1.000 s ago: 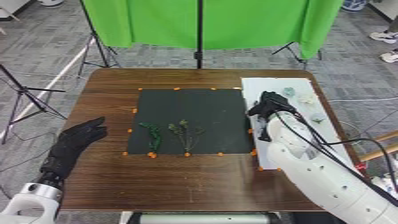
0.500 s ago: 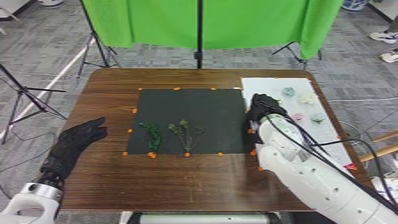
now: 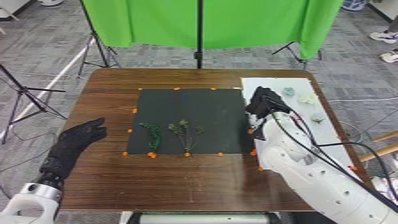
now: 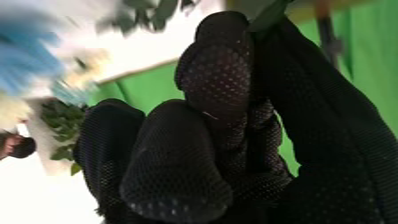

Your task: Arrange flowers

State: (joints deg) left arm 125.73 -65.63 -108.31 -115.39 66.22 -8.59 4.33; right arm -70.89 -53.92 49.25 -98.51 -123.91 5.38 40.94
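In the head view, my right hand point(image 3: 266, 101) is over the left part of the white board point(image 3: 269, 84), beside the black mat point(image 3: 191, 97). My left hand point(image 3: 82, 134) rests open at the table's left. A dark green sprig point(image 3: 154, 137) and a thin branching stem point(image 3: 186, 136) lie on the mat's near part. On the board are a pale teal flower point(image 3: 289, 91), a cream flower point(image 3: 307, 98) and a pale flower point(image 3: 318, 117). In the right wrist view, my right hand point(image 4: 218, 75) pinches a green leaf point(image 4: 269, 16); blurred blue petals point(image 4: 27, 55) are farther off.
Orange markers edge the mat on the brown table point(image 3: 191, 185). Beyond the table's far edge stand a green backdrop point(image 3: 151, 25) and a black pole point(image 3: 200, 30). My right forearm lies across the board's near end.
My right hand has shifted slightly along the board's left side, a little away from me since half a second ago. The pink flower seen then is covered now. My left hand has stayed still.
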